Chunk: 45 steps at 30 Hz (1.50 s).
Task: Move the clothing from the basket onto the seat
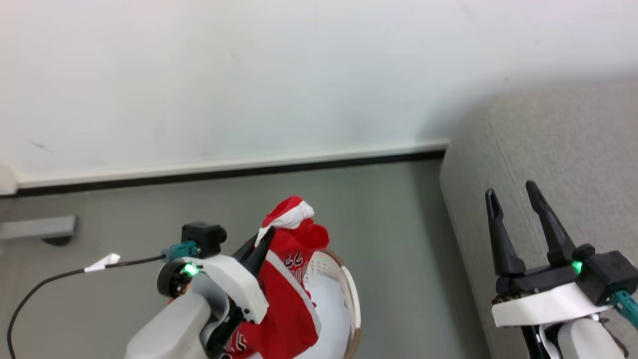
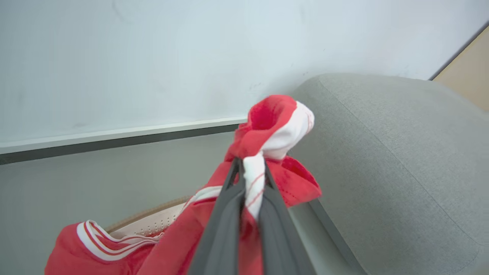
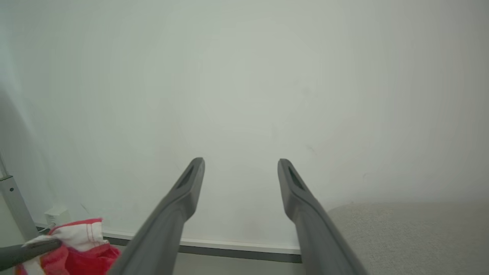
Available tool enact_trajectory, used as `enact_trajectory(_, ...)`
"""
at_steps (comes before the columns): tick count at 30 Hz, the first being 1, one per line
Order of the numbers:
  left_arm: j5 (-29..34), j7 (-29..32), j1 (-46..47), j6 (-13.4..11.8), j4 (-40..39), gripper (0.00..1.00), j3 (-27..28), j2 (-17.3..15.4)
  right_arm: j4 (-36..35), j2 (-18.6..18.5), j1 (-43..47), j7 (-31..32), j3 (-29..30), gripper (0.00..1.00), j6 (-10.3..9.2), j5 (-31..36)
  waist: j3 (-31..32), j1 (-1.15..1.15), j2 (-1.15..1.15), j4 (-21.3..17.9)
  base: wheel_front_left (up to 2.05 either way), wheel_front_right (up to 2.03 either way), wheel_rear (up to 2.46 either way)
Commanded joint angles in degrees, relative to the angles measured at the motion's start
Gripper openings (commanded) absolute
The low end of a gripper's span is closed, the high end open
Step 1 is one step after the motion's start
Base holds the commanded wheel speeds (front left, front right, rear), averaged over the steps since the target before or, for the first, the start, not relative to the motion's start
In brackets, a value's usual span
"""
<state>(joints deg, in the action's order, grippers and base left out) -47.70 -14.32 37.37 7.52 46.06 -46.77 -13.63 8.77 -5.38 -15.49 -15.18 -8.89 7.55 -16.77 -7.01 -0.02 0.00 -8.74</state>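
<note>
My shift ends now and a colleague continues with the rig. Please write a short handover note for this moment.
Grippers: left gripper shut on the clothing, a red garment held up above the basket, its lower part hanging over it. The right gripper is open, holding nothing, by the seat.
Done: garment gripped and raised.
To do: carry it right onto the seat and release. Whether more clothing lies in the basket I cannot tell.
</note>
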Motion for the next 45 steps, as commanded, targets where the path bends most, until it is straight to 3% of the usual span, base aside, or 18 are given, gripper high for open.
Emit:
enact_trajectory(1,0.4,-0.4,0.2,-0.1,-0.7,0.0,0.1,-0.3,0.2,-0.4,1.2,0.0,0.1,1.0,-0.12,-0.4,3.5,0.02,0.0,2.9,0.0,0.0,0.0)
enact_trajectory(7,2.0,-0.8,0.0,-1.2,-7.9,0.0,2.3,-1.6,0.2,-0.1,4.6,0.0,-0.2,1.0,-0.12,-0.8,7.3,0.02,0.0,4.4,0.0,0.0,0.0)
enact_trajectory(16,2.5,0.1,0.7,-5.1,-20.5,0.0,5.0,-4.5,-0.9,-0.4,7.5,0.0,-3.5,1.0,-0.12,-2.4,9.4,0.02,0.0,5.1,0.0,0.0,0.0)
enact_trajectory(21,2.0,1.9,-0.1,-6.7,-25.1,0.0,5.1,-5.7,-0.6,-1.6,7.2,0.0,-8.2,1.0,-0.12,-3.7,9.5,0.02,0.0,5.2,0.0,0.0,0.0)
enact_trajectory(25,1.8,2.9,-0.7,-7.4,-27.5,0.0,4.7,-5.9,0.0,-3.3,6.3,0.0,-15.4,1.0,-0.12,-6.5,9.4,0.02,0.0,5.6,0.0,0.0,0.0)
enact_trajectory(30,1.9,3.9,-0.7,-7.3,-29.4,0.0,3.7,-5.1,1.1,-5.1,3.8,0.0,-23.6,1.0,-0.12,-10.1,9.5,0.02,0.0,6.4,0.0,0.0,0.0)
enact_trajectory(36,1.5,5.1,-0.2,-6.5,-30.7,0.0,1.9,-3.5,7.4,-5.7,-0.8,0.0,-32.0,1.0,-0.12,-13.4,9.8,0.02,0.0,8.1,0.0,0.0,0.0)
enact_trajectory(45,1.5,6.5,0.4,-5.2,-32.1,0.0,-1.0,-0.5,20.3,-3.3,-6.9,0.0,-37.9,1.0,-0.12,-20.9,10.1,0.02,0.0,11.7,0.0,0.0,0.0)
